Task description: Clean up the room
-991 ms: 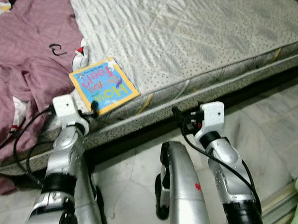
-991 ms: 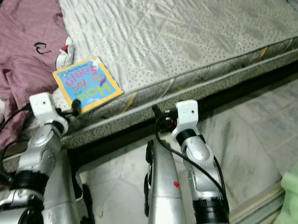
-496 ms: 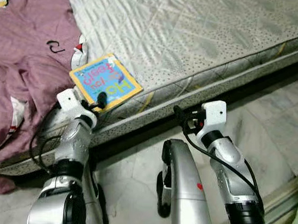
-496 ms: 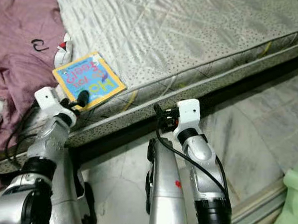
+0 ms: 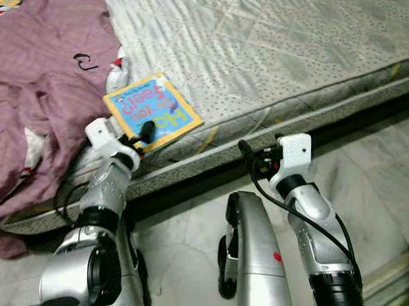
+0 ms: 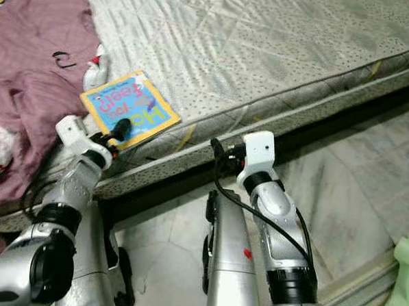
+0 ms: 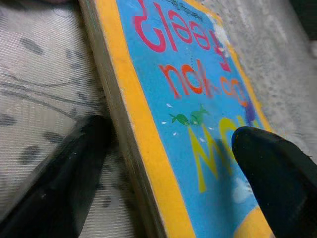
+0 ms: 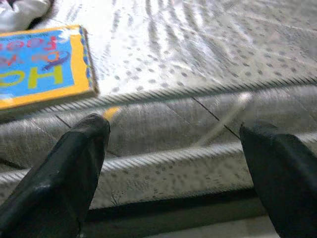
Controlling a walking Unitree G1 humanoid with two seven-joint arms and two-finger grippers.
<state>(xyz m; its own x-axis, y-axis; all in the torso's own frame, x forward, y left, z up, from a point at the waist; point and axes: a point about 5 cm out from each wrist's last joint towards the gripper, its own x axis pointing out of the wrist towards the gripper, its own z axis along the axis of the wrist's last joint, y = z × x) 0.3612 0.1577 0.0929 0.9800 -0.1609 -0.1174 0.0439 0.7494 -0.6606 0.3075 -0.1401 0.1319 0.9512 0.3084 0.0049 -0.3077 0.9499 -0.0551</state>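
Observation:
A blue picture book (image 5: 152, 111) with a yellow border lies flat on the grey mattress (image 5: 285, 54), close to its near edge. My left gripper (image 5: 145, 131) is open at the book's near corner. In the left wrist view one finger (image 7: 74, 168) rests on the mattress beside the book's (image 7: 198, 124) thick edge and the other finger (image 7: 277, 173) is over the cover. My right gripper (image 5: 244, 152) hangs open in front of the mattress side, off to the right of the book (image 8: 39, 69), with nothing between its fingers (image 8: 74, 168).
A purple blanket (image 5: 37, 82) covers the left part of the mattress and droops over its edge. A small white cloth item (image 5: 115, 60) lies just behind the book. Pale marble floor (image 5: 368, 175) runs along the bed. Something light green (image 6: 403, 287) sits at the lower right.
My left gripper has reached forward from the mattress edge until its fingers straddle the book's near corner. The right arm has barely moved. The camera has shifted slightly.

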